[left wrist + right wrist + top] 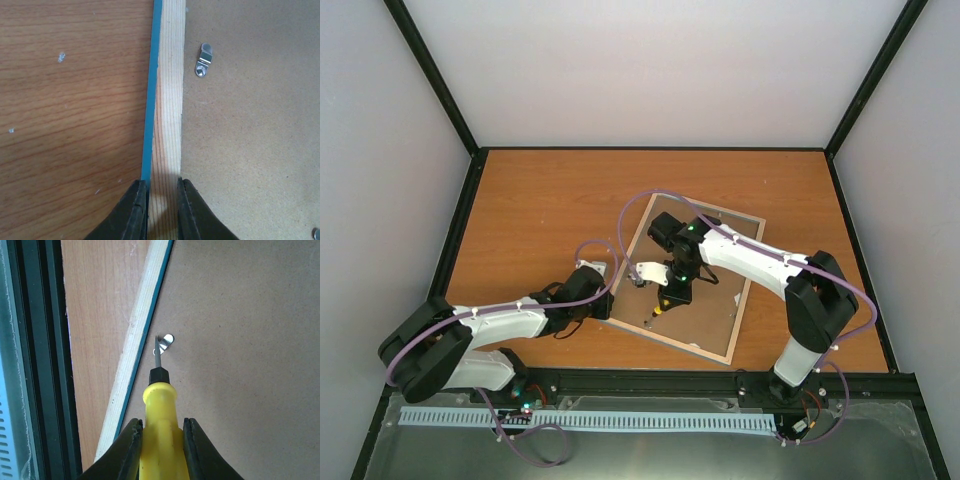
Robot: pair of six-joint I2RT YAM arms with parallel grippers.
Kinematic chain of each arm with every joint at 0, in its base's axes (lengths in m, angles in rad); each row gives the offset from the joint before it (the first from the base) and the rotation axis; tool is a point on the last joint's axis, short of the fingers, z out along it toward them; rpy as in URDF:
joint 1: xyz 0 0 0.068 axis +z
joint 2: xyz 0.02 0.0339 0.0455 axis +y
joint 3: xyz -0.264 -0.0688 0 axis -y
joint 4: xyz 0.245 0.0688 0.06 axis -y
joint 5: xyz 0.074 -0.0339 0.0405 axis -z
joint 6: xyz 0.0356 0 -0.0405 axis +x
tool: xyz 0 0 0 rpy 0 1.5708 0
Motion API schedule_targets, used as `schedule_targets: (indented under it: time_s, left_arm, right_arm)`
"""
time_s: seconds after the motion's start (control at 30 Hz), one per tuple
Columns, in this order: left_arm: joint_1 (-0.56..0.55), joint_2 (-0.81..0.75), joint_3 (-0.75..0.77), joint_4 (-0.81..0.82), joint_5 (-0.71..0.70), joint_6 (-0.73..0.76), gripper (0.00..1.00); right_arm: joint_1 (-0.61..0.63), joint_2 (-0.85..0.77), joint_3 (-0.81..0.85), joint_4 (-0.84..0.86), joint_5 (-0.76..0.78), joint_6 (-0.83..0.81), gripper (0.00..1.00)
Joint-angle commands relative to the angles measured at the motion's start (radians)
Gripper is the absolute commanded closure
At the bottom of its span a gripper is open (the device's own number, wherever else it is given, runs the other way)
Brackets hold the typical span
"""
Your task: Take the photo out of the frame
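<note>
We start with the wooden table [540, 200], where the frame [169, 100] lies flat and face down, right of centre and nearer the front edge. Its sides are skewed to the table's edges. The slightly longer sides run near to far, with the far end swung a little to the right. Its pale wood back rail faces up, and a thin blue strip of the front border shows along the outer side.

The brown backing board [715, 310] fills the frame and covers whatever sits beneath it, so we cannot see the photo. From above, the right arm stretches across the far half of the board and hides part of it. The black table-edge rail [40, 365] runs just beside the frame's near side.

The left gripper [161, 187] is clamped across the frame's left rail, one finger on the blue outer edge and the other at the board's seam. The right gripper [161, 425] is squeezed onto the yellow-handled screwdriver [159, 400]. The screwdriver's shaft points straight out from the wrist, its blade tip touching a small metal retaining clip [167, 340] close to the rail. Another clip [204, 60] lies flat on the board beside the left rail.
</note>
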Motion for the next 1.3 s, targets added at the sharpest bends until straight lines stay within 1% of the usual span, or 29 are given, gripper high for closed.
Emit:
schedule_targets:
  time_s: [0.0, 0.33, 0.8, 0.93, 1.13, 1.2, 1.27]
  left_arm:
    - [0.012, -0.022, 0.01, 0.06, 0.008, -0.015, 0.99]
    - [0.014, -0.024, 0.007, 0.06, 0.01, -0.015, 0.99]
    - [0.014, -0.02, 0.01, 0.059, 0.011, -0.016, 0.99]
    - [0.014, -0.022, 0.008, 0.059, 0.011, -0.016, 0.99]
    - [0.014, -0.019, 0.01, 0.057, 0.011, -0.016, 0.99]
    - [0.015, -0.021, 0.01, 0.057, 0.01, -0.017, 0.99]
    - [0.015, -0.02, 0.01, 0.056, 0.008, -0.017, 0.99]
  right_arm:
    - [-0.012, -0.006, 0.013, 0.014, 0.064, 0.015, 0.97]
    - [-0.021, -0.041, -0.02, 0.011, 0.077, 0.02, 0.97]
    - [-0.024, -0.076, -0.021, -0.014, 0.074, 0.015, 0.97]
    - [-0.039, -0.093, -0.007, 0.018, 0.083, 0.043, 0.97]
    - [-0.132, -0.111, 0.043, 0.086, 0.118, 0.083, 0.97]
    - [-0.187, -0.112, 0.049, 0.104, 0.16, 0.083, 0.97]
    - [-0.267, -0.105, 0.064, 0.123, 0.171, 0.087, 0.97]
